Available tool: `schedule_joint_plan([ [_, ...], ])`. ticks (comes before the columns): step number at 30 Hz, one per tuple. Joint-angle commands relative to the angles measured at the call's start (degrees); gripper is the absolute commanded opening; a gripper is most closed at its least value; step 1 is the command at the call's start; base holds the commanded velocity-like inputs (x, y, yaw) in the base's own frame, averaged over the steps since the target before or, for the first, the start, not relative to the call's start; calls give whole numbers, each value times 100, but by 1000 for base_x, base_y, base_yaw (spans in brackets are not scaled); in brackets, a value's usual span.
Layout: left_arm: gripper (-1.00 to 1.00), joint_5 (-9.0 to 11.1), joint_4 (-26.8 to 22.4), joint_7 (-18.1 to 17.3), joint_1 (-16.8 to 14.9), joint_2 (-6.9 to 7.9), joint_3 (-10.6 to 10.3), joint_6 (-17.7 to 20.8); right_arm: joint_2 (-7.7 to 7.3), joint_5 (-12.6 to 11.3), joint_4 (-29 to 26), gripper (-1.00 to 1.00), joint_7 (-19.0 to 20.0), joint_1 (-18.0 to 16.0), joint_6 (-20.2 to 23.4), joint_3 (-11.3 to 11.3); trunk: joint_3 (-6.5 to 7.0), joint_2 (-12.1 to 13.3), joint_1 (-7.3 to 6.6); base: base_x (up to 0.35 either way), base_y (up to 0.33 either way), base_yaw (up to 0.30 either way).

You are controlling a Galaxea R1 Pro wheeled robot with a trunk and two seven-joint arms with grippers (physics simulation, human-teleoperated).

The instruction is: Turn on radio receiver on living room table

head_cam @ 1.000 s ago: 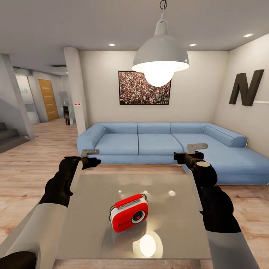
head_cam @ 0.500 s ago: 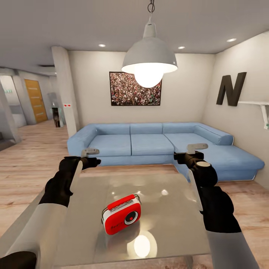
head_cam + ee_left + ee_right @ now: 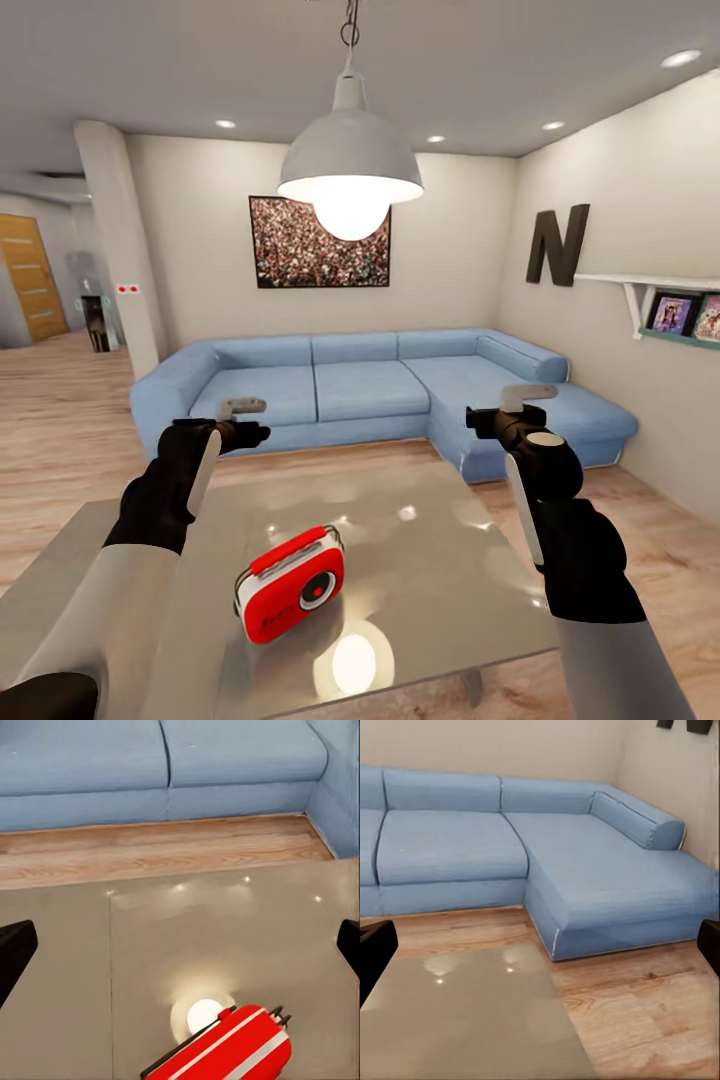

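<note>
Upright on the table [image 3: 430,570], the radio receiver [image 3: 291,585] sits between the spread left gripper [image 3: 180,949] and spread right gripper [image 3: 540,945].

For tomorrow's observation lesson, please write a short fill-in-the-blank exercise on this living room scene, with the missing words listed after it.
1. The radio receiver stands on the glossy grey ____.
2. The sofa behind the table is coloured ____.
3. The black letter on the right wall is ____.
4. The pendant lamp above the table is switched ____.

Missing words: table; blue; N; on
</note>
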Motion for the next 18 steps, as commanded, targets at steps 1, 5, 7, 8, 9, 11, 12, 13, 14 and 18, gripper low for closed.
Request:
schedule_joint_plan([
  [1, 100, 2, 0, -1, 0, 0, 0, 0, 0, 1, 0, 100, 0, 0, 0, 0, 6, 0, 0, 0, 0, -254],
  [5, 100, 2, 4, -4, 0, 0, 0, -7, -1, 8, 5, 100, 18, 0, 0, 0, 27, 0, 0, 0, 0, -253],
  [7, 100, 2, 6, -4, 0, 0, -3, -8, -1, 9, 7, 100, 22, 0, 0, 0, 38, 0, 0, 0, 0, -252],
  [8, 100, 2, 7, -3, 0, 0, -4, -8, -1, 9, 7, 100, 23, 0, 0, 0, 43, 0, 0, 0, 0, -251],
  [9, 100, 2, 7, -2, 0, 0, -5, -8, 0, 9, 8, 100, 24, 0, 0, 0, 49, 0, 0, 0, 0, -251],
  [11, 100, 2, 8, -4, 0, 0, -8, -9, -1, 10, 9, 100, 21, 0, 0, 0, 60, 0, 0, 0, 0, -243],
  [12, 100, 2, 9, -5, 0, 0, -8, -9, 0, 10, 9, 100, 20, 0, 0, 0, 65, 0, 0, 0, 0, -229],
  [13, 100, 2, 9, -6, 0, 0, -8, -9, 0, 10, 9, 100, 22, 0, 0, 0, 70, 0, 0, 0, 0, -223],
  [14, 100, 2, 9, -6, 0, 0, -9, -9, 0, 10, 9, 100, 17, 0, 0, 0, 76, 0, 0, 0, 0, -211],
  [18, 100, 2, 1, -7, 0, 0, -9, -9, 0, 10, 9, 100, 9, 0, 0, 0, 99, 0, 0, 0, 0, -186],
])
